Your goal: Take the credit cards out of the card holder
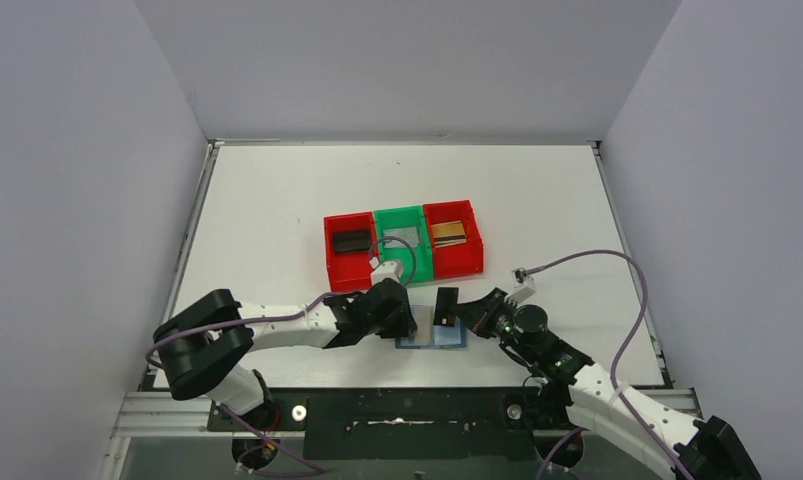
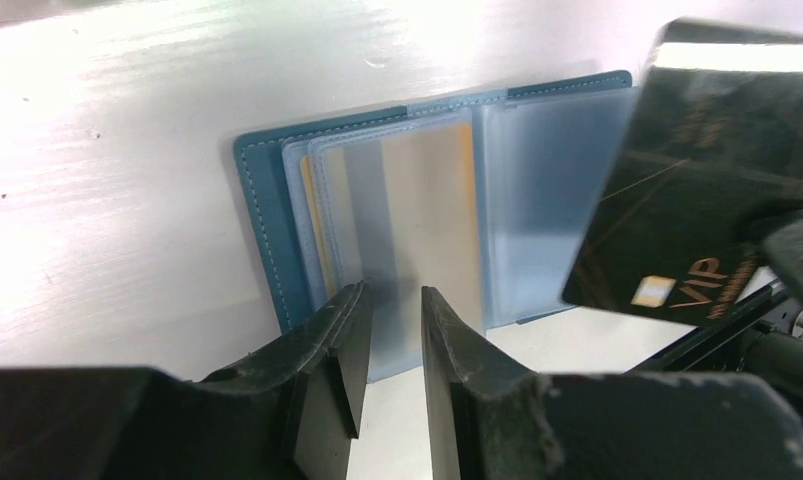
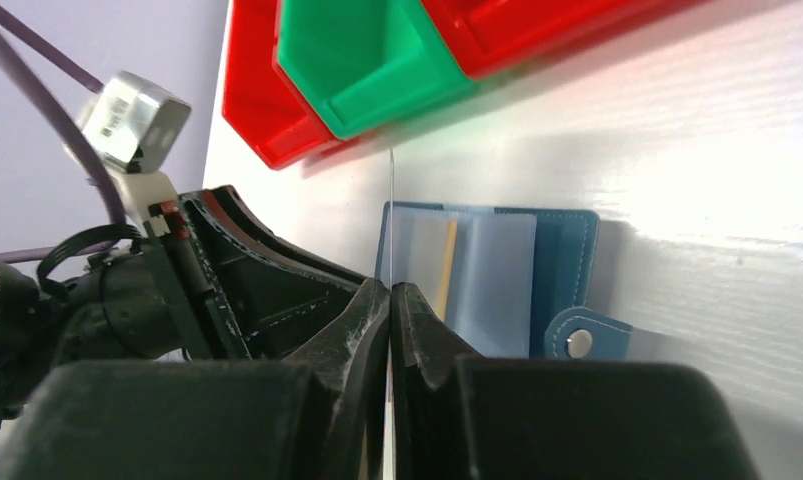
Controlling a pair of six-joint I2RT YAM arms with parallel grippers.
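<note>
The teal-blue card holder lies open on the table near the front. In the left wrist view its pale pockets show a silver-grey card with a gold edge beside it. My left gripper stands with its jaws a narrow gap apart, tips down over the holder's left half, with nothing between them. My right gripper is shut on a black card marked VIP and holds it upright above the holder's right half. That card shows edge-on in the right wrist view and as a small black strip in the top view.
Behind the holder stand three joined bins: a red one holding a black card, a green one holding a silver card, and a red one holding a gold-brown card. The holder's snap tab lies to its right. Grey walls surround the table.
</note>
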